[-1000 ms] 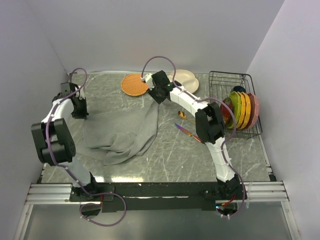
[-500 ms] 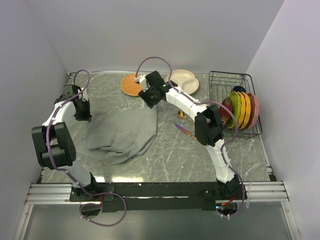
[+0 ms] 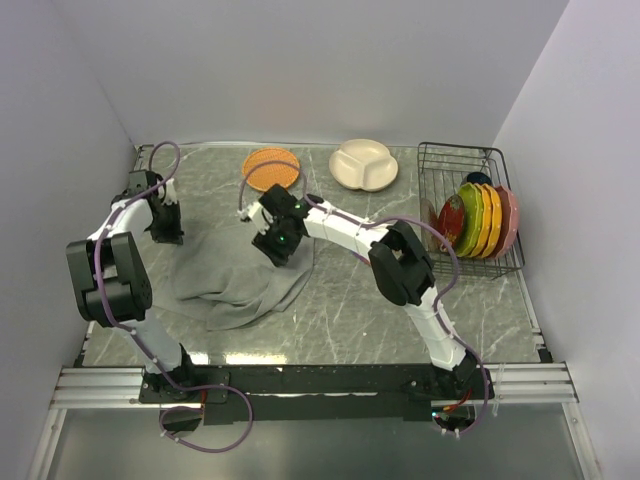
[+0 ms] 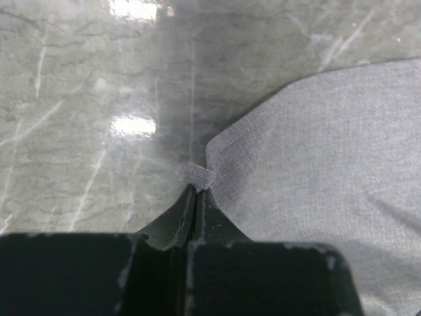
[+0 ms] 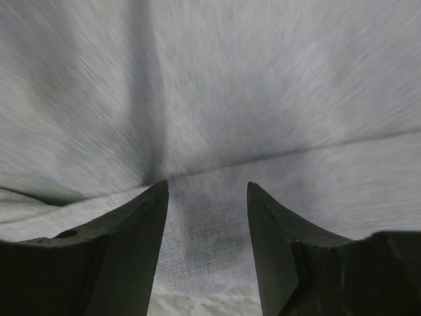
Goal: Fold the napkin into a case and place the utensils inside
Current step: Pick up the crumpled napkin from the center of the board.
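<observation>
Grey napkin (image 3: 240,280) lies rumpled and loosely spread on the left-centre of the marble table (image 3: 340,305). Left gripper (image 4: 196,192) is clamped tight, pinching a small corner tuft at the napkin's far-left edge. Right gripper (image 5: 207,197) has its jaws apart with nothing between them, low over the napkin's far-right part. The wrist view is partly blurred, so contact with the cloth cannot be told. Right arm (image 3: 345,225) stretches across the table centre and hides the surface beneath it. Beyond the napkin sit an orange woven mat (image 3: 272,168) and a cream divided plate (image 3: 364,164), both clear of the cloth. Wire rack (image 3: 455,146) at far right holds coloured plates (image 3: 480,220) on edge.
</observation>
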{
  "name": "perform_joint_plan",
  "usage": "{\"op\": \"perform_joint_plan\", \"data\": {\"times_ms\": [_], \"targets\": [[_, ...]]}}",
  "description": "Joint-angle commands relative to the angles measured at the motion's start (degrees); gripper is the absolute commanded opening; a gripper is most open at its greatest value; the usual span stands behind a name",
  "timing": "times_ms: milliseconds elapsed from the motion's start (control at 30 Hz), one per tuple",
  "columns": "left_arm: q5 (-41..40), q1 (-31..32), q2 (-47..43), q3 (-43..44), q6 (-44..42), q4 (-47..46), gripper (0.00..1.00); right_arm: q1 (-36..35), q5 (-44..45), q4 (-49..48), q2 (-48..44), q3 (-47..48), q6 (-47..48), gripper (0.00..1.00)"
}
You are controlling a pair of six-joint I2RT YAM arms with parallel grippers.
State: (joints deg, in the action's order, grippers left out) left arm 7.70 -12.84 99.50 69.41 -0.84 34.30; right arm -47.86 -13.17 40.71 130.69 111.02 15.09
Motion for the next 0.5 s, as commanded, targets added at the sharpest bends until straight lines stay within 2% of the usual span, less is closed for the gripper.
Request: {"op": "perform_joint_plan", "data": {"times_ms": [0,167,267,367,400,433,467], "targets": [[0.6,-0.9,1.0,3.5,0.4,-0.4,0.01,0.1,0.7,-1.4,0.1,-5.2,1.2,0.59],[-0.1,-1.6,2.4,4.8,0.1,0.2,0.01,-0.3,5.2,-1.0,-0.3,-7.9,4.0,0.58],[-0.8,-2.8,3.3,6.0,-1.5,0.8,0.01,0.0,8.2,0.5,-3.5,-10.6,6.7,0.54],[-1.6,-4.6,4.0,7.8,-3.7,1.3,0.01,1.4,9.2,0.5,-8.1,-15.8,9.3,0.28],[-1.9,-5.1,4.1,8.3,-4.8,1.6,0.01,1.9,9.4,1.0,-8.9,-17.9,9.9,0.08],[-2.1,-5.3,4.1,8.7,-5.3,1.7,0.01,2.9,9.4,1.4,-9.7,-18.7,10.3,0.00],[-2.0,-6.0,4.2,8.9,-5.7,1.8,0.01,3.6,9.3,1.9,-10.8,-19.4,11.0,0.00]]}}
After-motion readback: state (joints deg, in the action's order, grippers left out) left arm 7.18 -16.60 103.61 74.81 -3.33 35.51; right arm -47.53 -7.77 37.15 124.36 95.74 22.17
